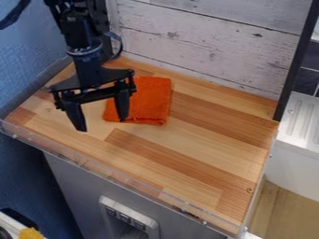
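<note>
Held the gripper (103, 125) over the left side of the wooden worktop (199, 154), fingers (74, 115) released and spread wide, one overlapping the orange cloth (152, 100) near the plank wall (205, 44), couldn't tell if touching.

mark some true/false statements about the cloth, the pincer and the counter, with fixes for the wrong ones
1. The orange cloth hangs over the counter's front edge. False: it lies on the wooden counter, toward the planked wall.
2. The two fingers of the pincer are spread apart. True.
3. The pincer is clamped on the cloth. False: its fingers are open, one of them in front of the cloth in this view.
4. A see-through strip runs along the counter's front edge. True.
5. The planked wall is bright green. False: it is whitish.
</note>
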Available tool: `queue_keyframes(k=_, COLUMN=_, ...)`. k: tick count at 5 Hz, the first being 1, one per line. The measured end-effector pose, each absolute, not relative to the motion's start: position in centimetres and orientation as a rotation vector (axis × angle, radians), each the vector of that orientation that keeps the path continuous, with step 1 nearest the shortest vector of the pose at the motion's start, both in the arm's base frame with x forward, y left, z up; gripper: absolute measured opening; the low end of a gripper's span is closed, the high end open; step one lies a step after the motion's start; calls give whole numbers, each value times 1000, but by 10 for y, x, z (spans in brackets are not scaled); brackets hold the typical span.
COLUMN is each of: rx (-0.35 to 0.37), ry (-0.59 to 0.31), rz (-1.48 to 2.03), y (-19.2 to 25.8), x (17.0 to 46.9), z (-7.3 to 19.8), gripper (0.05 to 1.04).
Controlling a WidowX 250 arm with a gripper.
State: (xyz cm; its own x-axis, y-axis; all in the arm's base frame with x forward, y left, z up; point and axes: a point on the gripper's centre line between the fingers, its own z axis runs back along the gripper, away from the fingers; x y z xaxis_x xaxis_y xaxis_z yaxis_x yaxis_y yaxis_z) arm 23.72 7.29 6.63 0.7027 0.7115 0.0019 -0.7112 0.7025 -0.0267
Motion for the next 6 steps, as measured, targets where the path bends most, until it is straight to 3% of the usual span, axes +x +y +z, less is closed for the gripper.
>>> queue_keyframes(k=6, rx=28, ry=2, rz=741, y=68, x=233, z=64, gripper=998)
